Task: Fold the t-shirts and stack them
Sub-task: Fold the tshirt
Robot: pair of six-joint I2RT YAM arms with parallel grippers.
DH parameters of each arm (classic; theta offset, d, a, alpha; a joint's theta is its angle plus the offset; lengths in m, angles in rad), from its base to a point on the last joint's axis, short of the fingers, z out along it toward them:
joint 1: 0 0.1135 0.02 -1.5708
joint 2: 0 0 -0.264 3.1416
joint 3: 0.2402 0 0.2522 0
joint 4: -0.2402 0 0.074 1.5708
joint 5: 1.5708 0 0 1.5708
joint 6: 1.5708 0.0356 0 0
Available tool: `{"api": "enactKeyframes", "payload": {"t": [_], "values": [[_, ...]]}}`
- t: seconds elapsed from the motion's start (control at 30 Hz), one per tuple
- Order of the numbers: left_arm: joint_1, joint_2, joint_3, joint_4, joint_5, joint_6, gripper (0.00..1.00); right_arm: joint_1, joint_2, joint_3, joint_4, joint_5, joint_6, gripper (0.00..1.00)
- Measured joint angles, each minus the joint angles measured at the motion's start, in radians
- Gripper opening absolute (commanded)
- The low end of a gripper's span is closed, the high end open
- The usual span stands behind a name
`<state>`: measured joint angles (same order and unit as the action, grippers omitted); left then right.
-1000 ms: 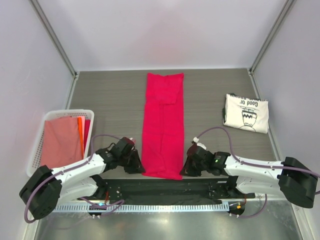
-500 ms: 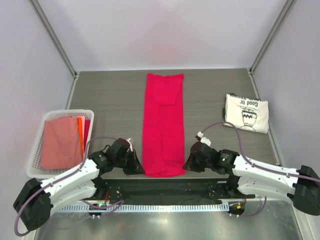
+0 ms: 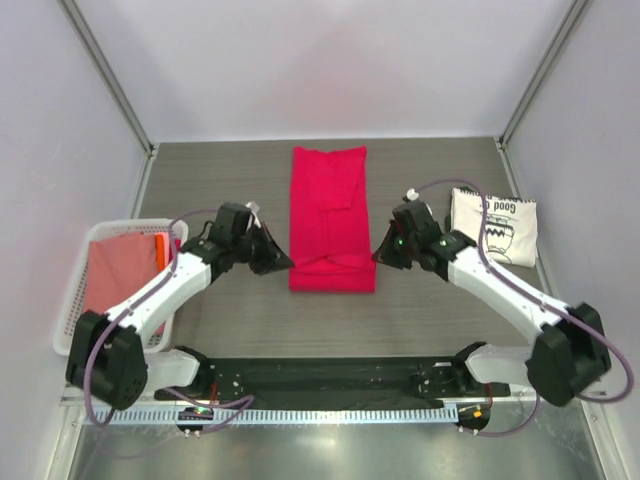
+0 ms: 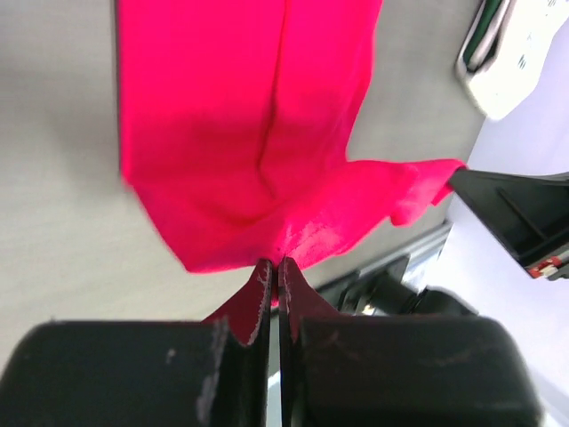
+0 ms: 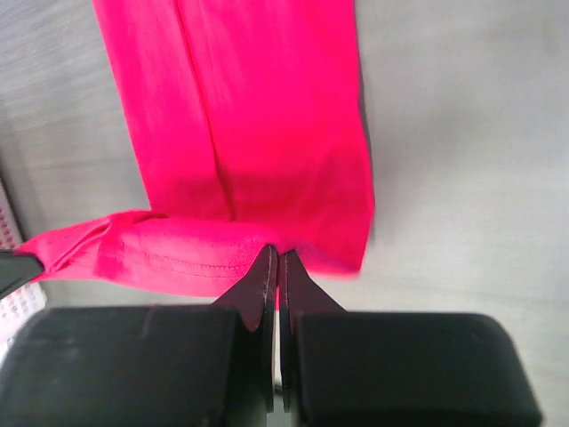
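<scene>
Plain crimson-pink t-shirt (image 3: 330, 200): folded lengthwise into a narrow strip, in the middle of the table (image 3: 220, 190), long side running from near to far. Far part flat on the surface, with one crease line along the length. Near end lifted and doubled back over the rest, pinched at its two corners: left corner in the left gripper (image 3: 289, 266), right corner in the right gripper (image 3: 377, 256), hem sagging a little between them. Cream t-shirt (image 3: 497, 228) with black cartoon print and lettering: folded to a small rectangle, lying flat, well apart to the right.
</scene>
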<state>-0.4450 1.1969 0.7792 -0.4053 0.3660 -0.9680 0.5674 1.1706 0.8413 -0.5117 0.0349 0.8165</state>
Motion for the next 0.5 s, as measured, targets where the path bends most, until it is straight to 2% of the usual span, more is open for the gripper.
{"api": "enactKeyframes", "payload": {"t": [0.2,0.5], "values": [[0.054,0.257,0.228,0.015,0.002,0.06,0.0,-0.11,0.286,0.206,0.04,-0.079,-0.108,0.01],[0.095,0.503,0.424,0.019,-0.028,0.11,0.0,-0.208,0.536,0.426,0.065,-0.157,-0.179,0.01]]}}
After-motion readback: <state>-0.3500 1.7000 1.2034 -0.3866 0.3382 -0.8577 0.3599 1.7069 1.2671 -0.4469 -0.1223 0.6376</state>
